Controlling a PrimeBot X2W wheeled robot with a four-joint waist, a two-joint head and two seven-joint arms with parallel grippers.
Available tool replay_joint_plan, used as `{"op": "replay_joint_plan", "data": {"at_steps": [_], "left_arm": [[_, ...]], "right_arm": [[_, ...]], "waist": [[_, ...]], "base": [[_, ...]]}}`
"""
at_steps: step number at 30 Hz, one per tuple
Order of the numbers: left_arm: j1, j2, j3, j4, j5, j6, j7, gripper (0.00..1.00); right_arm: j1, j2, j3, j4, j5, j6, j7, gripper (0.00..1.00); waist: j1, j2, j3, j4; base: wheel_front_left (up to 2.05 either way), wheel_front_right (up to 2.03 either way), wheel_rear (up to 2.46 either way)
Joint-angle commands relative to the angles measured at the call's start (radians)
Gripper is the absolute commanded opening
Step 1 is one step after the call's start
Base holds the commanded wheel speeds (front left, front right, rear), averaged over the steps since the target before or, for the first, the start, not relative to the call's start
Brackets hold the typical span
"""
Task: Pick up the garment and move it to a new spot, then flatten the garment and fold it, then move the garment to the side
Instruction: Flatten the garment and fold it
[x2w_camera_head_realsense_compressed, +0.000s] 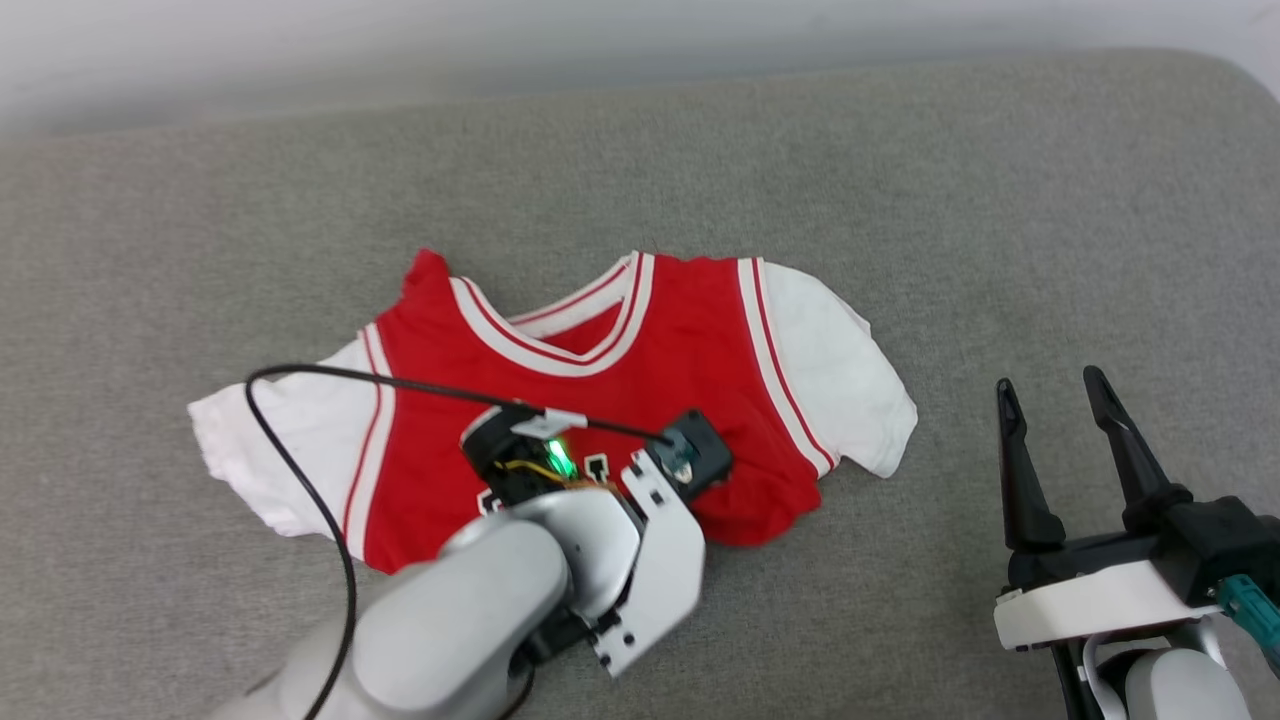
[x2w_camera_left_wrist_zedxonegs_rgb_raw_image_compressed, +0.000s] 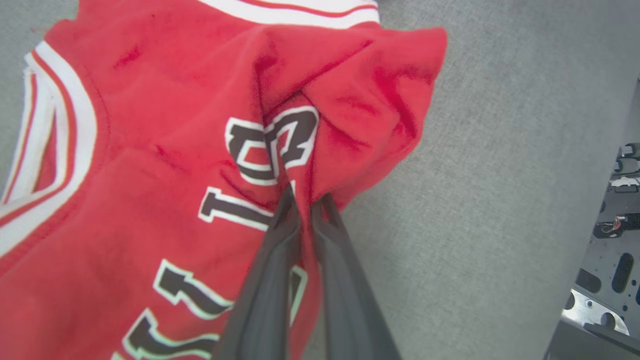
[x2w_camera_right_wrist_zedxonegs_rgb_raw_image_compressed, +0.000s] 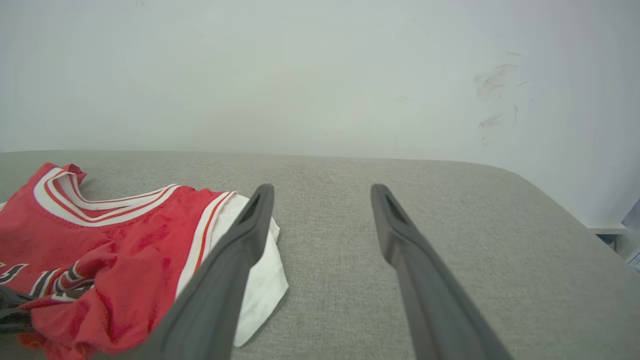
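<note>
Head view: a red jersey shirt with white short sleeves and red-and-white striped trim (x2w_camera_head_realsense_compressed: 640, 350) lies front up at the centre of the frame on a grey fabric-covered worktop (x2w_camera_head_realsense_compressed: 1000, 200). Its neckline points to the top of the frame, one white sleeve spreads to the left and the other to the right. The lower hem is rumpled and partly folded under at the lower right of the shirt. A pale grey forearm (x2w_camera_head_realsense_compressed: 470, 620) rises from the bottom edge, left of centre, and its wrist sits over the lower chest of the shirt, covering most of the black, white-outlined lettering. A thin black cable (x2w_camera_head_realsense_compressed: 330, 372) loops from this wrist out over the left sleeve and back down the arm, and a small green light (x2w_camera_head_realsense_compressed: 560, 460) glows on the wrist.

In the left wrist view, the left end effector (x2w_camera_left_wrist_zedxonegs_rgb_raw_image_compressed: 306, 202) has its two dark fingers pressed together on a raised pleat of red cloth, just below the letter "B". Creases run from the pinch toward the top of the frame.

At the lower right of the head view, the right end effector (x2w_camera_head_realsense_compressed: 1050, 385) is spread wide and holds nothing. It is well apart from the shirt's right sleeve. In the right wrist view, the shirt lies at the lower left, with a white wall (x2w_camera_right_wrist_zedxonegs_rgb_raw_image_compressed: 300, 75) behind the worktop.
</note>
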Motion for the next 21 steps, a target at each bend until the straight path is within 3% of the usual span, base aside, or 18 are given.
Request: {"op": "replay_joint_plan", "data": {"at_steps": [1,12,19,20,21], "left_arm": [[0.023,-0.004,-0.009,-0.01,0.005,0.001,-0.001,0.0],[0.2,-0.039,-0.126,-0.072,-0.011,0.026,0.016,0.0],[0.233,-0.071,-0.136,-0.058,-0.002,0.045,-0.037,0.0],[0.229,-0.074,-0.13,-0.057,0.002,0.05,-0.055,0.45],[0.225,-0.074,-0.124,-0.054,0.007,0.056,-0.073,1.0]], "right_arm": [[0.007,-0.002,0.001,0.003,-0.004,-0.001,-0.002,1.0],[0.04,-0.002,0.019,0.023,-0.006,-0.001,-0.002,1.0],[0.052,-0.002,0.018,0.026,-0.018,-0.001,-0.002,1.0],[0.051,-0.002,0.017,0.027,-0.02,-0.001,-0.002,1.0],[0.052,-0.002,0.016,0.028,-0.021,-0.001,-0.002,1.0]], "waist": [[-0.0001,0.0,-0.03,0.017],[-0.0001,0.0,-0.113,0.037],[-0.0001,0.0,-0.132,0.048],[-0.0001,0.0,-0.135,0.05],[-0.0001,0.0,-0.139,0.053]], "base": [[0.0,0.0,0.0],[0.0,0.0,0.0],[0.0,0.0,0.0],[0.0,0.0,0.0],[0.0,0.0,0.0]]}}
